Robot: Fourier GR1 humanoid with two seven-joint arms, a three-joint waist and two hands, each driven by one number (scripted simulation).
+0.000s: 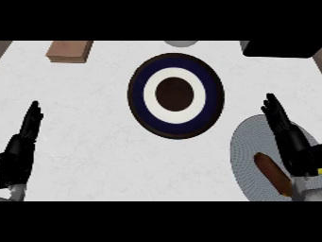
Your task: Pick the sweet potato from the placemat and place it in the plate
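My right hand [289,137], fingers straight and holding nothing, hovers over the placemat [250,142], just beside the sweet potato [272,173]; the plate [176,95] sits beyond. My left hand [20,146] rests open, well apart from the placemat.

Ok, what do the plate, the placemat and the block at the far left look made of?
Plate: likely glazed ceramic, with smooth navy, white and brown rings. Placemat: seemingly woven fabric or mesh, with a fine grey dotted texture. Block: probably wood, matte reddish-brown, though no grain shows.

One plate [176,96], one placemat [250,142], one sweet potato [272,173], two robot hands [18,146] [292,139]
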